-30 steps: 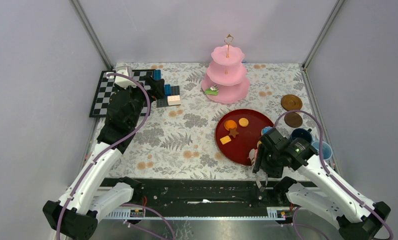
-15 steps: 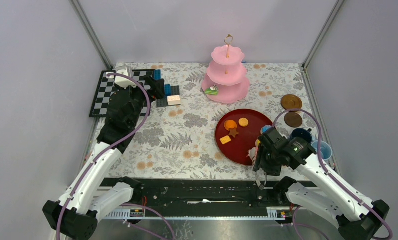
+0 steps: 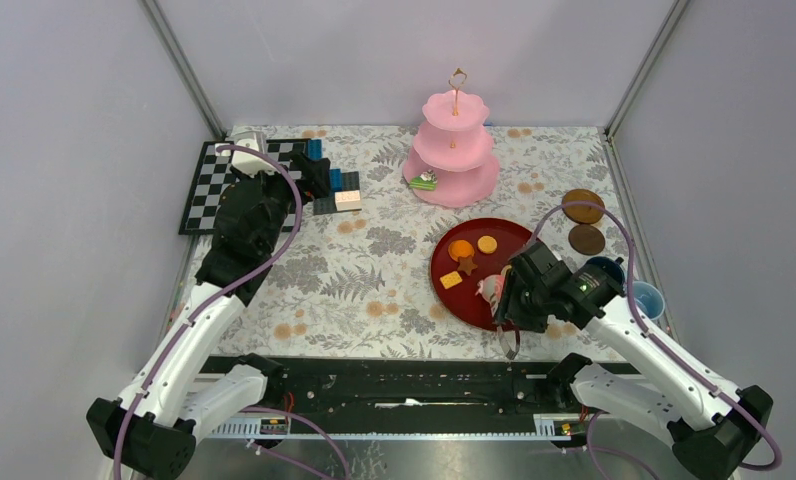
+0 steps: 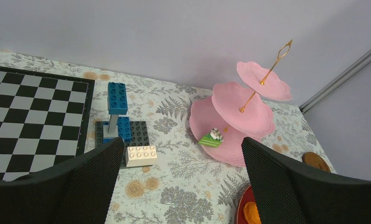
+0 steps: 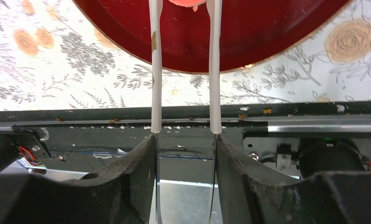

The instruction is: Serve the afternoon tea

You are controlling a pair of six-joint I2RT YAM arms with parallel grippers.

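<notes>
Pink three-tier stand (image 3: 454, 160) stands behind the dark red tray (image 3: 474, 305); left gripper (image 4: 181, 154), well left of the tray, gapes wide; right gripper (image 5: 186, 144) at the tray's near edge squeezes white tongs (image 5: 154, 70), tips flanking a pink sweet (image 3: 489, 288)

A green cake (image 3: 423, 182) lies on the bottom plate of the pink stand (image 3: 452, 150). Blue cups (image 3: 646, 298) sit near two brown saucers (image 3: 583, 206).
</notes>
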